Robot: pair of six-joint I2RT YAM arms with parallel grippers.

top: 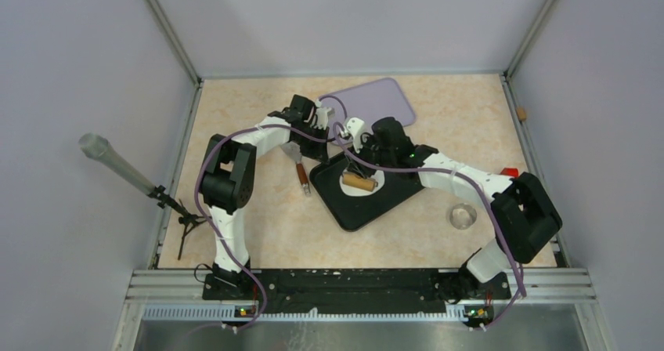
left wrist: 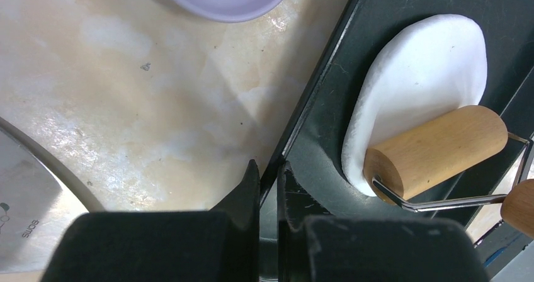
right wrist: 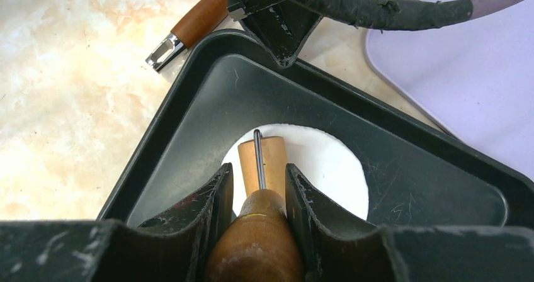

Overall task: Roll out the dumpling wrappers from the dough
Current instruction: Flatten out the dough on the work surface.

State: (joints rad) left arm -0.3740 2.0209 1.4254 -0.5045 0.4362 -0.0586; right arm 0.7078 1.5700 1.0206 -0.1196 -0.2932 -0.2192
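The right tool (right wrist: 258,172) is clamped on the handle of a wooden rolling pin (left wrist: 434,151), whose drum lies on the flattened white dough (left wrist: 428,68). The left tool (left wrist: 269,172) pinches the rim of the black tray (right wrist: 189,124) that holds the dough, mid-surface (top: 313,241). A lilac board (top: 376,100) lies at the far edge. Grey walls enclose the surface.

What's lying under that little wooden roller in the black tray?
Flattened white dough, lying on the tray floor. The patch directly beneath the roller is covered, so it cannot be seen.
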